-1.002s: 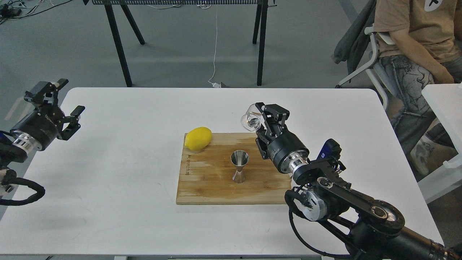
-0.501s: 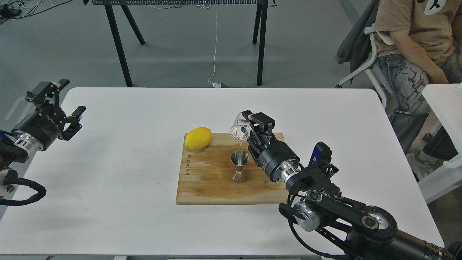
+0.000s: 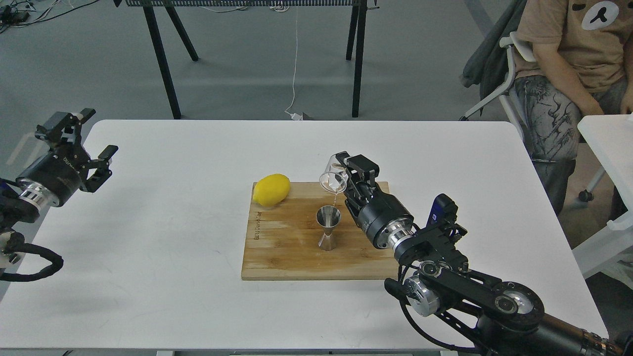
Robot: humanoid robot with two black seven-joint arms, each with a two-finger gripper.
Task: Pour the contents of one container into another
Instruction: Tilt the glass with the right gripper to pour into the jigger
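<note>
My right claw (image 3: 341,170) is clamped on the glass cup (image 3: 332,179), holding it tipped with its mouth turned down. A thin stream falls from its lip toward the jigger (image 3: 328,228), which stands upright just below and slightly nearer me than the claw, on the wooden board (image 3: 287,247). A lemon (image 3: 271,189) lies on the board's far corner, to the claw's left. My left claw (image 3: 91,148) hangs with fingers apart, well off to the left over the worktop (image 3: 173,296) edge.
</note>
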